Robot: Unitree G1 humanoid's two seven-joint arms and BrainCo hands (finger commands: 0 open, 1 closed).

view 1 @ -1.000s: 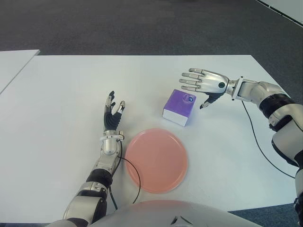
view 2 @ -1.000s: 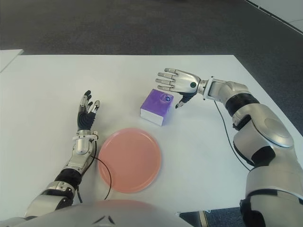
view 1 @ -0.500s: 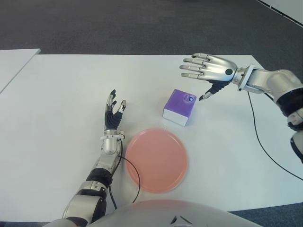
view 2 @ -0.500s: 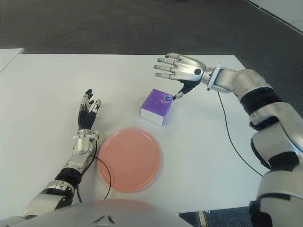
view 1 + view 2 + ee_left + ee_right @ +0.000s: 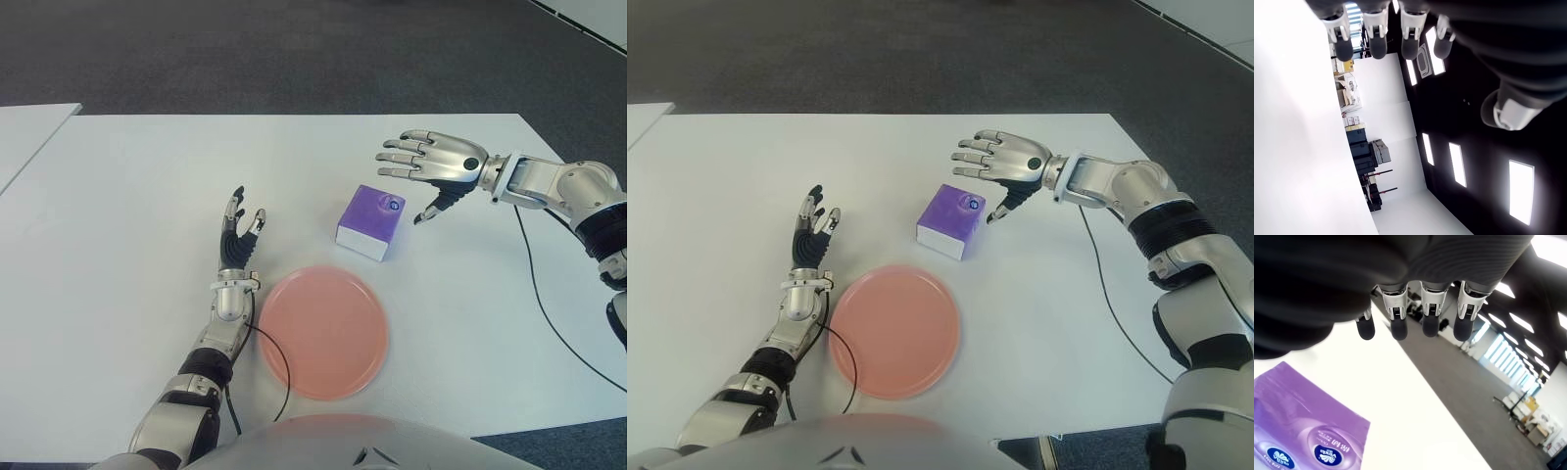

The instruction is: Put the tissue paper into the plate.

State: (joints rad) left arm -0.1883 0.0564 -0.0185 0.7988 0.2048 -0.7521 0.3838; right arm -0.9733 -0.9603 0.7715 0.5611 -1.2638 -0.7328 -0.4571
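Tissue paper [image 5: 370, 221], a small purple pack with white sides, sits on the white table [image 5: 127, 196] just beyond the far right edge of the pink plate [image 5: 323, 331], near it but not touching and not on it. My right hand [image 5: 431, 162] hangs in the air beside the pack, on its right and a little beyond it, with the four fingers [image 5: 1430, 311] stretched out straight and spread toward the left, and the thumb pointing down toward the pack's near top corner; it holds nothing and I cannot tell whether the thumb tip touches the wrapper. From my right wrist the purple top of the pack shows close below the fingertips. My left hand [image 5: 237, 235] shows left of the plate, fingers pointing away from me and loosely open, empty. A black cable [image 5: 274, 357] curves from my left wrist along the plate's left rim, and another runs across the table from my right forearm.
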